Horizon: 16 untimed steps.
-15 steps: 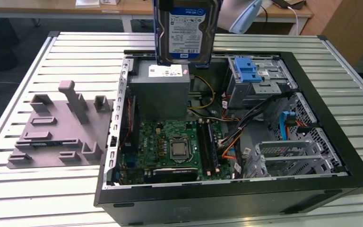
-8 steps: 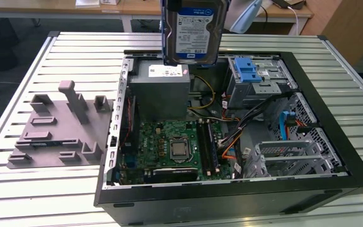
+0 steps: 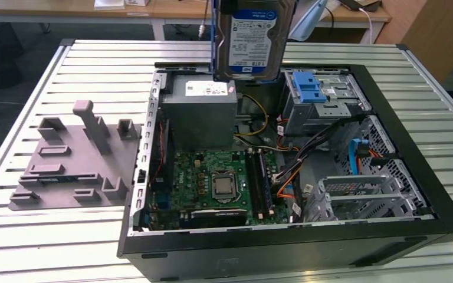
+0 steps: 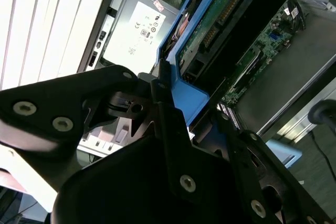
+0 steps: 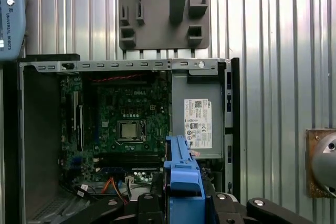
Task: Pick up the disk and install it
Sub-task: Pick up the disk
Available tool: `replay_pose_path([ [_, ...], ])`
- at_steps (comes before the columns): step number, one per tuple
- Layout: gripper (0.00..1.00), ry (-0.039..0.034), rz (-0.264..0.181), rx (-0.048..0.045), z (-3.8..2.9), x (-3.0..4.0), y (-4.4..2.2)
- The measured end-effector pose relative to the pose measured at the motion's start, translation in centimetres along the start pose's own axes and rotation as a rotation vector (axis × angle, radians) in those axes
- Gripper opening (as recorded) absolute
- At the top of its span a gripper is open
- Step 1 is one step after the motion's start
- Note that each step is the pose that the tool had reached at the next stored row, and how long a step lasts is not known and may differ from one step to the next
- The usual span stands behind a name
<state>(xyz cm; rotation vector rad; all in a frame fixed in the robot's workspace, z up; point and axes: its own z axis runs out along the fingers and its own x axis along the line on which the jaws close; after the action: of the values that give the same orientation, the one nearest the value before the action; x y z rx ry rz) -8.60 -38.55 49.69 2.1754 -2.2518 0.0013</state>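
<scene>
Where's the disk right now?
In the exterior view the disk hangs upright at top centre, above the open case, just over the power-supply box and to the exterior view's left of the blue-latched cage; the gripper grips it.

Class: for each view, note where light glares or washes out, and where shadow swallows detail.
Second wrist view: the table slats and the power supply sticker wash out white, while the tool gripping the disk reads near black. First wrist view: bright streaks run along the slats. Exterior view: even light, soft shade inside the case.
</scene>
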Motion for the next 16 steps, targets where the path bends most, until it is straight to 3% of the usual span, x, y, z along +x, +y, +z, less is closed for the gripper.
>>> replay_pose_path([
  [9, 0.36, 0.0001, 0.001, -0.0001, 0.0, 0.74, -0.38],
  [16, 0.36, 0.0, 0.003, -0.0001, 0.01, 1.83, -0.57],
])
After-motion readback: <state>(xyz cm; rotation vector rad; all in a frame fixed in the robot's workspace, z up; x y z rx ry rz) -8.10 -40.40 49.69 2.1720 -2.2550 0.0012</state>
